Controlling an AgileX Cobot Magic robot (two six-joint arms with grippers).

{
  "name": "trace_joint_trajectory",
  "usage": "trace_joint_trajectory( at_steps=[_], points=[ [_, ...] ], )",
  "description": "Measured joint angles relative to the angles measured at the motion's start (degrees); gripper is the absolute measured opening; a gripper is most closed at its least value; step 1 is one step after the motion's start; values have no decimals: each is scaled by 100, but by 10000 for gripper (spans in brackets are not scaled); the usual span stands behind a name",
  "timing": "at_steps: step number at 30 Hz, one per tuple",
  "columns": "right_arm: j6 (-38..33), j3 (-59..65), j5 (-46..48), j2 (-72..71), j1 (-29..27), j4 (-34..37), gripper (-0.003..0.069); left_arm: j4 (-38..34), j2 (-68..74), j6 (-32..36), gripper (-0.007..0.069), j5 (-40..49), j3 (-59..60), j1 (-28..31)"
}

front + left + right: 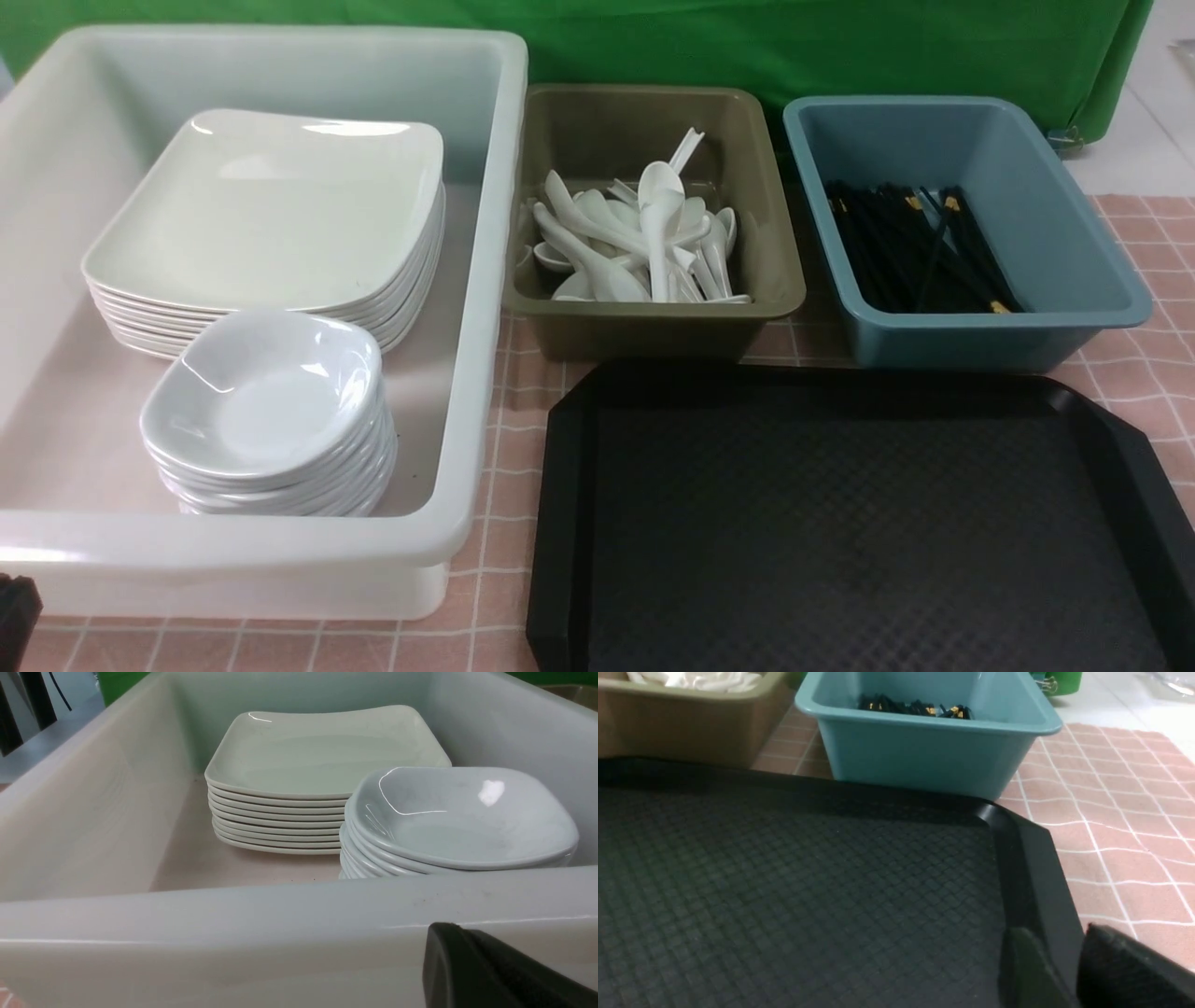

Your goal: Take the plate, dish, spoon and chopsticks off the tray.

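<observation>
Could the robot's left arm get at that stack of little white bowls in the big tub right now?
Probably yes. The stack of dishes sits at the near end of the open-topped white tub, nothing on top. Only the tub's near wall stands between it and the left fingers, so they must reach over it.

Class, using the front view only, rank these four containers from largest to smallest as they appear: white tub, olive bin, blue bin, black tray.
1. White tub, though the black tray is cut off by the frame, so their order is unsure.
2. Black tray.
3. Blue bin and olive bin look alike; no ranking.
</observation>
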Motion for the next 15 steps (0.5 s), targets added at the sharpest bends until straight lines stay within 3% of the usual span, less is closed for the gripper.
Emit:
trace_joint_trajectory(
  at_steps=[15],
  points=[
    [251,0,0,0,0,0,240,0,0,4,5,0,0,0]
  ],
)
